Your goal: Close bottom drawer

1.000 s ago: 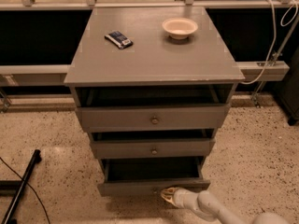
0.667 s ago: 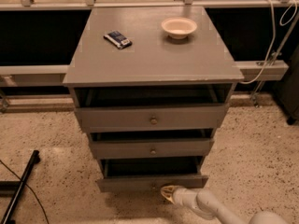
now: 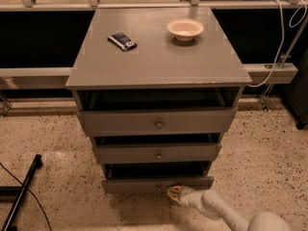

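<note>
One narrow grey wooden bottom drawer (image 3: 130, 185) juts part-open at the foot of the grey cabinet (image 3: 159, 61). The cream claw (image 3: 174, 192), low before the cabinet, seems to touch the drawer front. The claw is closed. The pushing step is judged in hand, and next comes a straight, level shove inward.

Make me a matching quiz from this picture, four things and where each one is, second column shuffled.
1. bowl
2. dark packet
3. bottom drawer
4. gripper

A. low, at the bottom drawer's front
B. cabinet top, left part
C. lowest in the cabinet, partly open
D. cabinet top, right part

Pairs: 1-D, 2-B, 3-C, 4-A
</note>
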Controlling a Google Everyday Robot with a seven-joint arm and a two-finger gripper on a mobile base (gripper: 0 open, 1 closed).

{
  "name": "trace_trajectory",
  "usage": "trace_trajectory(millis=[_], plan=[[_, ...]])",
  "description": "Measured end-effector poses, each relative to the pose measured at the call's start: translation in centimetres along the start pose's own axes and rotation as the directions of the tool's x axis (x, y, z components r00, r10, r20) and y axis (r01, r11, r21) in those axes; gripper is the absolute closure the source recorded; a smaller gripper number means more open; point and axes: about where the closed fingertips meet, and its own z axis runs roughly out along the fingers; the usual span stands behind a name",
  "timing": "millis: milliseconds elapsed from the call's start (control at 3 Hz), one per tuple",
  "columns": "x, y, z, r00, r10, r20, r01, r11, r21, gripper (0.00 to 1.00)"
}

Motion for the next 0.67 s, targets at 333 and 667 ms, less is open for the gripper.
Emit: trace_trajectory(millis=[333,667], plan=[[0.6,-1.9,0.5,1.000,-0.008,-0.019,0.008,0.9999,0.013,1.00],[0.9,-4.0,1.1,0.999,-0.019,-0.035,0.020,0.9995,0.026,1.00]])
